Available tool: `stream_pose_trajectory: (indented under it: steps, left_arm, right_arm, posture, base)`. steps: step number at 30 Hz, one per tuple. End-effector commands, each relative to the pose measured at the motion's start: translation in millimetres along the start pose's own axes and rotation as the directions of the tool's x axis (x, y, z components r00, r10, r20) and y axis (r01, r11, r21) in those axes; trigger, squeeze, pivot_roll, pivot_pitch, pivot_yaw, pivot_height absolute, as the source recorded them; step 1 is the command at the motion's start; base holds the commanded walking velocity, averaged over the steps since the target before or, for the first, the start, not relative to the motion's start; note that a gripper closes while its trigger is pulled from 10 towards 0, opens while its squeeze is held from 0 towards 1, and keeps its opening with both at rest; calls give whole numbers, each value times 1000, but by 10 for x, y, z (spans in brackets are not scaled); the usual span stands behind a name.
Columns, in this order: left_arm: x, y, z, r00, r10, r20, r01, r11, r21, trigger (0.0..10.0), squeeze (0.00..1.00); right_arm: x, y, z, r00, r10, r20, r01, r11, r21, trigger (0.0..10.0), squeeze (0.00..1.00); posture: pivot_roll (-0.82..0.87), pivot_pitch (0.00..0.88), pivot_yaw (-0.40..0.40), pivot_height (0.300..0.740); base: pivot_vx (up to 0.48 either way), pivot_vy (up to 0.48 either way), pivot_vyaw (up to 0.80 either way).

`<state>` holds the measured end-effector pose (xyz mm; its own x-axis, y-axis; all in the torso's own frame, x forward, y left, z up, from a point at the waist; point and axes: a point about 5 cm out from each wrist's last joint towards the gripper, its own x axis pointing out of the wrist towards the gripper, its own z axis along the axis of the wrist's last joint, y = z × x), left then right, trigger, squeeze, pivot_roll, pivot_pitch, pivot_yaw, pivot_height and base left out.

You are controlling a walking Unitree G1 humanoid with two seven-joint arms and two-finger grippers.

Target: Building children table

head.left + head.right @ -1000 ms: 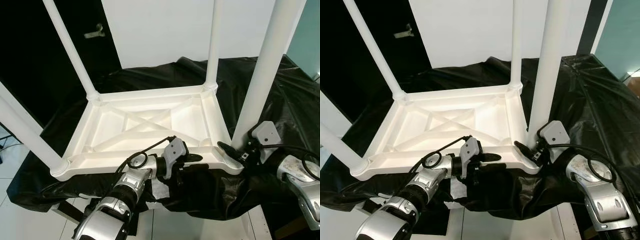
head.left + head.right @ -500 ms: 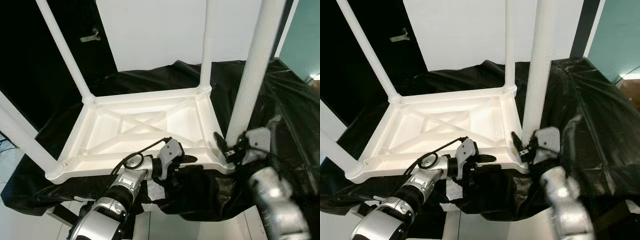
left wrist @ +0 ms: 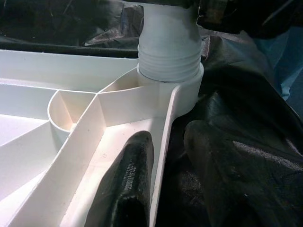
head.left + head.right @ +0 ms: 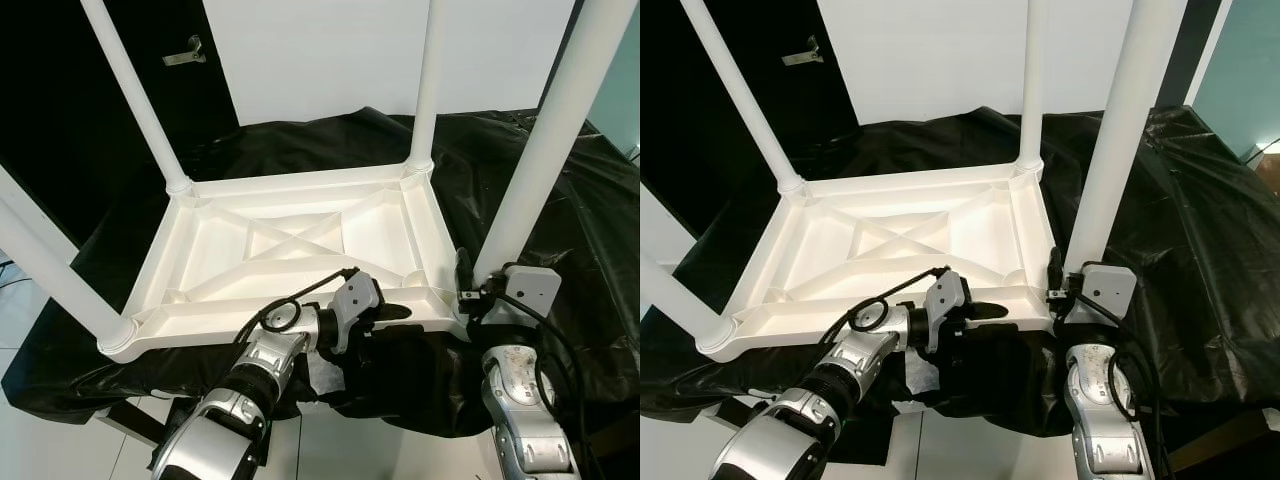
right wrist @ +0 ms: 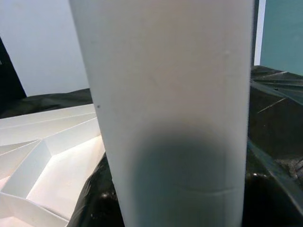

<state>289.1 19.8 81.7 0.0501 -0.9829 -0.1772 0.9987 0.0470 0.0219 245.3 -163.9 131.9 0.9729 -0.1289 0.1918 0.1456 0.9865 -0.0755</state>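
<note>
A white plastic children's table (image 4: pixel 300 240) lies upside down on a black sheet, its ribbed underside facing up and its legs standing upward. My left gripper (image 4: pixel 390 325) is open astride the near rim; in the left wrist view one finger (image 3: pixel 125 189) lies inside the rim wall and the other outside it. The near right leg (image 4: pixel 540 160) sits in its corner socket (image 3: pixel 170 71). My right gripper (image 4: pixel 480 275) is at that leg's base, shut around it, one black finger showing beside it. The right wrist view shows the leg (image 5: pixel 175 113) very close.
The black sheet (image 4: pixel 560 200) drapes over the supporting surface and hangs off its near edge. A dark doorway with a metal handle (image 4: pixel 185 52) is at the far left, and a white wall stands behind. A crumpled white scrap (image 4: pixel 325 372) lies under my left arm.
My right arm has swung from out on the right to below the near right leg, its wrist turning around the leg's base. The left gripper stays on the rim. The camera shifted slightly.
</note>
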Motion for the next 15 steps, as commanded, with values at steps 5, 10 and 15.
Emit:
stream_pose_trajectory:
  steps: [5,10,15]
  left_arm:
    - [7,-208,-295,984,-134,-116,123,988,-97,10000,0]
    - [6,-210,-300,984,-136,-118,125,987,-98,10000,0]
    - [13,-207,-297,983,-137,-119,125,987,-98,10000,0]
  right_arm:
    - [-35,69,-228,990,78,-119,-82,996,-30,10000,1000]
    - [-23,46,-233,981,155,-119,-164,984,-67,10000,0]
    - [4,-28,-204,952,281,-118,-294,949,-115,10000,0]
  posture:
    - [-164,0,81,740]
    - [-166,0,81,740]
    - [-169,0,79,740]
  base:
    - [0,0,0]
    - [0,0,0]
    - [0,0,0]
